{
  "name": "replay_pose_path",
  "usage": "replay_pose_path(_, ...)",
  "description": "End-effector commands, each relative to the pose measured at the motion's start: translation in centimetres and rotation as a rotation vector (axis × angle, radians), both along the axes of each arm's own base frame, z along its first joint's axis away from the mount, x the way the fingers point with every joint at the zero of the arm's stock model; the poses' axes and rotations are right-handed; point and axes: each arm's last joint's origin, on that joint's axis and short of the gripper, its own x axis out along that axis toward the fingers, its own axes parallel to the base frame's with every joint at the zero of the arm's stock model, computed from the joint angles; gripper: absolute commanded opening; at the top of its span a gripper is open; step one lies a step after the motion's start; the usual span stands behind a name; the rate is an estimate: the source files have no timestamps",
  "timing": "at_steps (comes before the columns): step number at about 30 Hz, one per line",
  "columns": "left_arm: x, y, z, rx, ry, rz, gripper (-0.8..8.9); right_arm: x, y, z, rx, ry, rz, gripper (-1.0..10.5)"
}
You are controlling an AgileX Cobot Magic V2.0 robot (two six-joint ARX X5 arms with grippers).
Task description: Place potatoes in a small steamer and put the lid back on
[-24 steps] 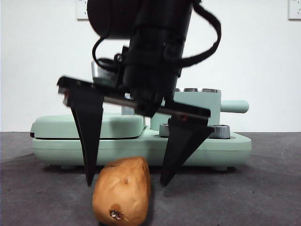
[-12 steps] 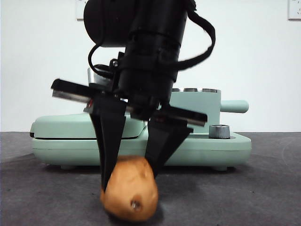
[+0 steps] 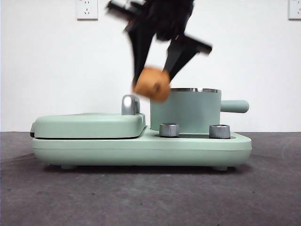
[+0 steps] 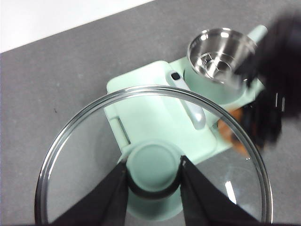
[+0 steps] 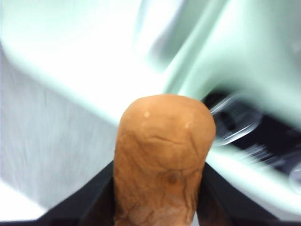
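Right gripper point(image 3: 157, 70): jaws clamped on the potato point(image 3: 152, 84), one black jaw on each flank; carried in the air, blurred by motion in the front view. Potato orange-brown, oblong, held clear of the table, just beside the upper wall of the small steamer point(image 3: 185, 110) on the side nearer the griddle cover point(image 3: 89, 125), about level with the steamer's steel rim. In the right wrist view the potato point(image 5: 162, 160) filled the gap between the jaws, with smeared mint-green surfaces behind it.

Left gripper point(image 4: 153, 181): jaws closed on the mint-green knob of the lid point(image 4: 75, 155), one jaw on either side of the knob. Lid round, glass, steel-rimmed, held in the air well above the appliance, which showed through and past the glass.

Small steamer point(image 4: 221, 54): mint-green pot, uncovered, shiny steel interior visible from above, stubby side handle pointing away from the griddle cover. Seated on the mint-green base point(image 3: 141, 148).

Griddle cover point(image 4: 155, 110): flat, closed, chrome handle on top.

Two silver control dials point(image 3: 169, 130) on the base in front of the steamer.

Base stood on a dark grey table point(image 3: 150, 197); white wall behind with an outlet plate point(image 3: 87, 8).
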Motion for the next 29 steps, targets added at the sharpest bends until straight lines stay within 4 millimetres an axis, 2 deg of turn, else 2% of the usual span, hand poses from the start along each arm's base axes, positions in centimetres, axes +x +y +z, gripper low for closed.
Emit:
replay_pose_path(1, 0.2, -0.2, 0.1, -0.017, -0.032, -0.003, 0.09, 2.6, -1.2, 2.3, 0.013, -0.072, 0.010, 0.4)
replay_pose_path(5, 0.4, -0.3, -0.3, -0.014, -0.019, -0.001, 0.09, 6.0, -3.4, 4.0, 0.013, -0.104, -0.048, 0.4)
replay_pose_path(8, 0.5, -0.4, -0.5, -0.013, -0.015, -0.003, 0.08, 8.5, -4.4, 3.9, 0.003, -0.107, -0.080, 0.4)
replay_pose_path(12, 0.6, -0.5, -0.4, -0.018, -0.025, -0.004, 0.09, 11.5, -5.1, 2.4, -0.008, -0.108, -0.109, 0.4)
replay_pose_path(16, 0.6, -0.5, -0.4, -0.019, -0.026, -0.004, 0.09, 14.0, -5.7, 0.0, -0.014, -0.095, -0.143, 0.4)
replay_pose_path(20, 0.6, -0.5, -0.4, -0.021, -0.029, -0.004, 0.08, 15.1, -6.3, -1.8, -0.015, -0.053, -0.157, 0.4)
replay_pose_path(22, 0.6, -0.5, -0.4, -0.021, -0.029, -0.004, 0.08, 15.2, -6.4, -1.9, -0.013, -0.047, -0.158, 0.5)
replay_pose_path(25, 0.6, -0.5, -0.4, -0.021, -0.029, -0.004, 0.09, 15.3, -6.3, -1.9, -0.008, -0.056, -0.156, 1.4)
replay_pose_path(29, 0.6, -0.5, -0.4, -0.022, -0.029, -0.006, 0.08, 15.1, -6.4, -1.9, -0.015, -0.040, -0.155, 4.2)
